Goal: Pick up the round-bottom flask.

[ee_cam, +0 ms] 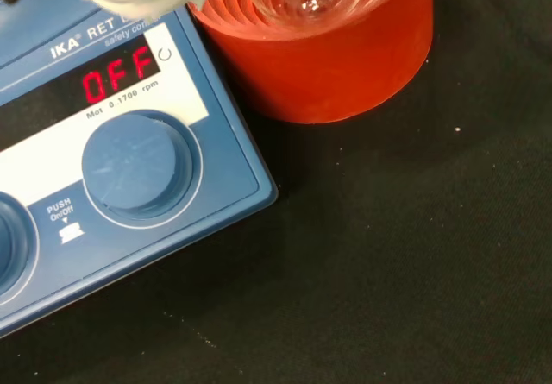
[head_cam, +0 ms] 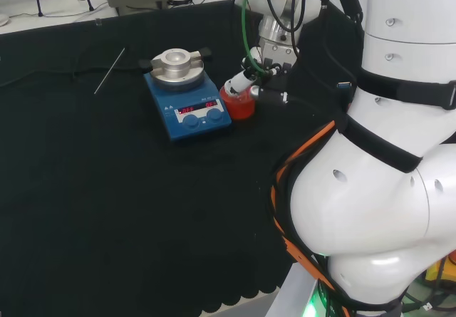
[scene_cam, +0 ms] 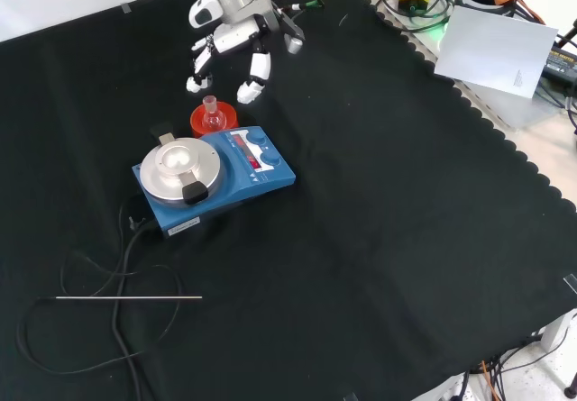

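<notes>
One flask (scene_cam: 211, 114) sits in its red ring (scene_cam: 214, 119), which keeps it upright. Our hand (scene_cam: 236, 48) hovers above, fingers spread, holding nothing

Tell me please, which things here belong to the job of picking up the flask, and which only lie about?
Belong to the job:
- round-bottom flask, clear glass, sitting in its stand
- red ribbed stand under it
- hand, hovering above the flask with fingers relaxed, holding nothing

Only lying about:
- blue stirrer plate beside the stand
- thin metal rod
- black cable
- sheet of paper beyond the cloth
</notes>
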You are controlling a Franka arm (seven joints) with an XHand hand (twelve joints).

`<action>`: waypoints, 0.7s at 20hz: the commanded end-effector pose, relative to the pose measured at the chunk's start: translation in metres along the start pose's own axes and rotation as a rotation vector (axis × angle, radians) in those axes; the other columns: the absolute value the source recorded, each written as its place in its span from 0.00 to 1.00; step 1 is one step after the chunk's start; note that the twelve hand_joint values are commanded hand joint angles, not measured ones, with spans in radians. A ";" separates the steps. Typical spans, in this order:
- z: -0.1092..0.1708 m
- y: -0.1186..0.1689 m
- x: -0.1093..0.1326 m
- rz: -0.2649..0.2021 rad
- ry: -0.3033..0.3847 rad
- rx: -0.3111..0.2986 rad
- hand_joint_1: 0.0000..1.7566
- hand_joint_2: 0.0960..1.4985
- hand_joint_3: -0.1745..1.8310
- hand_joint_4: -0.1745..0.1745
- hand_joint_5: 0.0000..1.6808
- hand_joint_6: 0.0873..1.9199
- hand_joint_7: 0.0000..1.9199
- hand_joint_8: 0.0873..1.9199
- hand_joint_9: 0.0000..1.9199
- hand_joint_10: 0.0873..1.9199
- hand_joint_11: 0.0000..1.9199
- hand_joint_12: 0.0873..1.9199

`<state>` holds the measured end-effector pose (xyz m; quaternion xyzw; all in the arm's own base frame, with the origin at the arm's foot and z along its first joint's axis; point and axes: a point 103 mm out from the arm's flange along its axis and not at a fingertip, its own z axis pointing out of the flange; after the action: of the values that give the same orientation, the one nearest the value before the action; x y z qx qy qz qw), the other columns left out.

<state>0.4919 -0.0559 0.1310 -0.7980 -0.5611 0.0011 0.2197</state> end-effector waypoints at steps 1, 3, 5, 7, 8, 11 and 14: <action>0.008 0.006 0.004 -0.008 0.022 -0.015 0.48 0.34 0.42 0.37 0.36 0.00 0.18 0.30 0.27 0.31 0.02 0.71; 0.010 0.007 0.006 -0.007 0.022 -0.023 0.48 0.34 0.42 0.37 0.36 0.00 0.19 0.30 0.28 0.30 0.03 0.70; 0.012 0.008 0.007 -0.002 0.022 -0.026 0.48 0.34 0.42 0.37 0.36 0.00 0.19 0.29 0.28 0.30 0.03 0.70; 0.012 0.011 0.007 0.005 0.029 -0.024 0.49 0.34 0.42 0.37 0.36 0.00 0.19 0.29 0.28 0.30 0.03 0.70; 0.012 0.012 0.007 0.008 0.031 -0.027 0.49 0.34 0.42 0.37 0.36 0.00 0.19 0.29 0.28 0.30 0.03 0.70; 0.012 0.018 0.005 0.047 0.069 -0.007 0.49 0.34 0.42 0.37 0.36 0.00 0.19 0.29 0.28 0.29 0.03 0.70; 0.013 0.023 0.004 0.048 0.069 -0.022 0.50 0.34 0.42 0.37 0.36 0.00 0.19 0.29 0.28 0.29 0.03 0.70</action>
<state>0.5055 -0.0516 0.1161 -0.8071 -0.5453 -0.0210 0.2254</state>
